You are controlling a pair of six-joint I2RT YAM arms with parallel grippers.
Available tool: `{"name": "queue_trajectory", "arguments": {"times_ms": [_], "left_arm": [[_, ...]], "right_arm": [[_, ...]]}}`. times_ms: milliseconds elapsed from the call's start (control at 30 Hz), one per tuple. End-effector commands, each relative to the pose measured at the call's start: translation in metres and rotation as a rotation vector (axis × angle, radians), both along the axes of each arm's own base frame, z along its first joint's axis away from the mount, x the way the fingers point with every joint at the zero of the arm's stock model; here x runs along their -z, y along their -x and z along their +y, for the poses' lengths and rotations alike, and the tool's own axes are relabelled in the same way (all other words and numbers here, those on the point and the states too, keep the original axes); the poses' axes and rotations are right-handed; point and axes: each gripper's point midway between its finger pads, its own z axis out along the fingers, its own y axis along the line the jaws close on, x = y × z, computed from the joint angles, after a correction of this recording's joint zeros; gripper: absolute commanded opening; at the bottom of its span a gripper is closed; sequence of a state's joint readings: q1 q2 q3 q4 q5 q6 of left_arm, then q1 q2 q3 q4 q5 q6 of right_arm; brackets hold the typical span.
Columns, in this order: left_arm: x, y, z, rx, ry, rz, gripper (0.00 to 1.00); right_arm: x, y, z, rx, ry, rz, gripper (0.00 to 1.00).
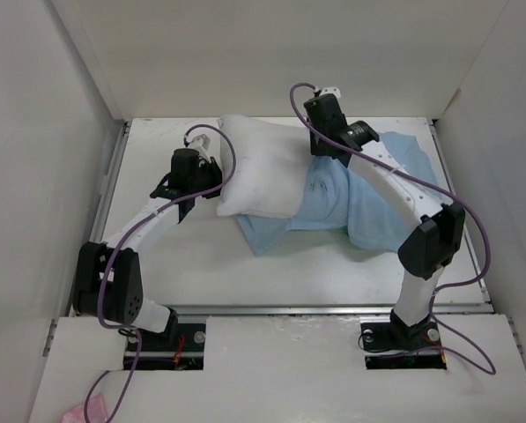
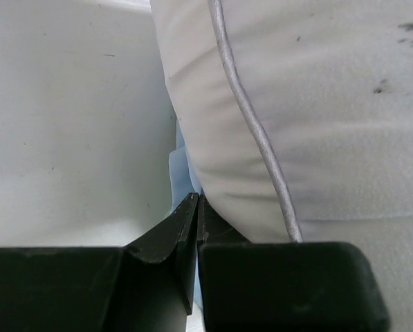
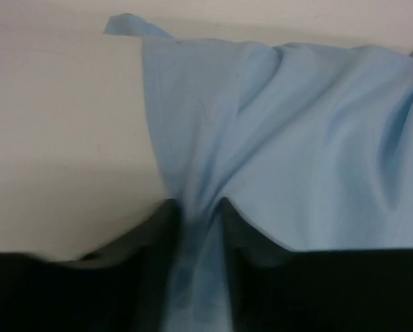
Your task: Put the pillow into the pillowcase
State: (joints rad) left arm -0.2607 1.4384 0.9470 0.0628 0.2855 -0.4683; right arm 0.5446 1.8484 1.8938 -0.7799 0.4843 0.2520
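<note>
The white pillow (image 1: 263, 167) lies at the back middle of the table, its right part over the light-blue pillowcase (image 1: 368, 207). My left gripper (image 1: 210, 179) is at the pillow's left edge. In the left wrist view it (image 2: 196, 200) is shut on a thin strip of the pillowcase (image 2: 179, 166) just under the pillow (image 2: 317, 104). My right gripper (image 1: 319, 152) is at the pillow's back right. In the right wrist view it (image 3: 196, 207) is closing on a bunched fold of the pillowcase (image 3: 296, 138).
White walls enclose the table on the left, back and right. The table's front edge (image 1: 280, 308) runs just ahead of the arm bases. A purple cable loops by each arm. A pink scrap (image 1: 73, 412) lies at the bottom left.
</note>
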Motion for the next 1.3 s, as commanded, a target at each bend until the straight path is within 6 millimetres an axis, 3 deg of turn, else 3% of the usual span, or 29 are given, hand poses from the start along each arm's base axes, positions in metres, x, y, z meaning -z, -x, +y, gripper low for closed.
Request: {"name": "queue_trajectory", "arguments": {"times_ms": [0,100,167,333,467,500,533,600,633,667,733,767,800,833,867,933,967,1000,1033,1067,1100,1133,1167,1200,1233,1267], "left_arm": [[-0.077,-0.018,-0.003,0.007,0.052,-0.238,0.00],[-0.100,-0.022,-0.004,0.007,0.066,-0.292,0.00],[-0.116,-0.025,-0.005,0.007,0.074,-0.323,0.00],[-0.146,-0.031,-0.006,0.010,0.082,-0.388,0.00],[-0.185,-0.041,-0.010,0.027,0.093,-0.466,0.00],[-0.227,-0.046,-0.011,0.031,0.095,-0.548,0.00],[-0.243,-0.049,-0.008,0.016,0.082,-0.565,0.00],[-0.284,-0.054,-0.002,-0.020,0.077,-0.636,0.00],[-0.320,-0.056,-0.001,-0.033,0.080,-0.691,0.00],[-0.335,-0.057,0.000,-0.031,0.073,-0.718,0.00],[-0.372,-0.061,0.003,-0.057,0.083,-0.772,0.00],[-0.371,-0.062,0.003,-0.055,0.074,-0.742,0.00],[-0.376,-0.058,-0.002,-0.019,0.071,-0.747,0.00],[-0.381,-0.052,-0.005,0.011,0.079,-0.753,0.00],[-0.397,-0.032,-0.013,0.055,0.090,-0.805,0.00],[-0.418,-0.004,-0.017,0.073,0.069,-0.898,0.00],[-0.442,0.022,-0.011,0.051,0.079,-0.963,0.00],[-0.455,0.023,0.006,-0.048,0.065,-0.998,0.00],[-0.464,0.023,0.017,-0.108,0.064,-1.011,0.00],[-0.475,0.027,0.027,-0.154,0.054,-1.026,0.00],[-0.483,0.013,0.046,-0.216,0.023,-1.018,0.00],[-0.488,0.006,0.054,-0.251,0.019,-1.011,0.00],[-0.490,-0.004,0.061,-0.281,0.005,-0.999,0.00],[-0.510,-0.010,0.062,-0.295,0.027,-1.024,0.00],[-0.495,-0.012,0.059,-0.266,0.002,-0.953,0.00],[-0.498,0.000,0.039,-0.140,0.022,-0.967,0.00]], "right_arm": [[-0.029,-0.002,0.006,-0.001,-0.054,-0.060,0.25],[-0.027,-0.001,-0.009,0.080,-0.008,-0.062,0.00],[-0.038,0.000,-0.019,0.121,0.014,-0.092,0.00],[-0.113,0.005,-0.030,0.125,-0.049,-0.274,0.00],[-0.184,0.012,0.009,-0.135,-0.191,-0.407,0.00],[-0.222,0.019,0.010,-0.168,-0.235,-0.485,0.00],[-0.245,0.023,0.012,-0.188,-0.271,-0.540,0.00],[-0.280,0.034,0.021,-0.276,-0.323,-0.633,0.00],[-0.287,0.039,0.028,-0.322,-0.349,-0.657,0.00],[-0.316,0.052,0.030,-0.375,-0.400,-0.746,0.00],[-0.325,0.067,0.047,-0.514,-0.420,-0.774,0.00],[-0.332,0.068,0.043,-0.496,-0.422,-0.796,0.00],[-0.342,0.064,0.031,-0.438,-0.419,-0.835,0.00],[-0.351,0.045,-0.011,-0.240,-0.383,-0.887,0.00],[-0.345,0.022,-0.028,-0.129,-0.356,-0.897,0.00],[-0.336,-0.001,-0.057,-0.018,-0.320,-0.863,0.00],[-0.350,0.002,-0.069,-0.017,-0.330,-0.879,0.00],[-0.309,-0.001,-0.038,-0.145,-0.311,-0.717,0.00],[-0.314,0.011,-0.043,-0.151,-0.293,-0.714,0.00],[-0.266,0.023,0.011,-0.339,-0.290,-0.576,0.00],[-0.252,0.045,0.036,-0.450,-0.281,-0.554,0.00],[-0.314,0.100,0.034,-0.536,-0.329,-0.771,0.00],[-0.317,0.122,0.045,-0.603,-0.348,-0.815,0.00],[-0.322,0.138,0.051,-0.667,-0.376,-0.846,0.00],[-0.346,0.133,0.034,-0.599,-0.378,-0.915,0.00],[-0.359,0.119,0.021,-0.509,-0.405,-0.934,0.00]]}}
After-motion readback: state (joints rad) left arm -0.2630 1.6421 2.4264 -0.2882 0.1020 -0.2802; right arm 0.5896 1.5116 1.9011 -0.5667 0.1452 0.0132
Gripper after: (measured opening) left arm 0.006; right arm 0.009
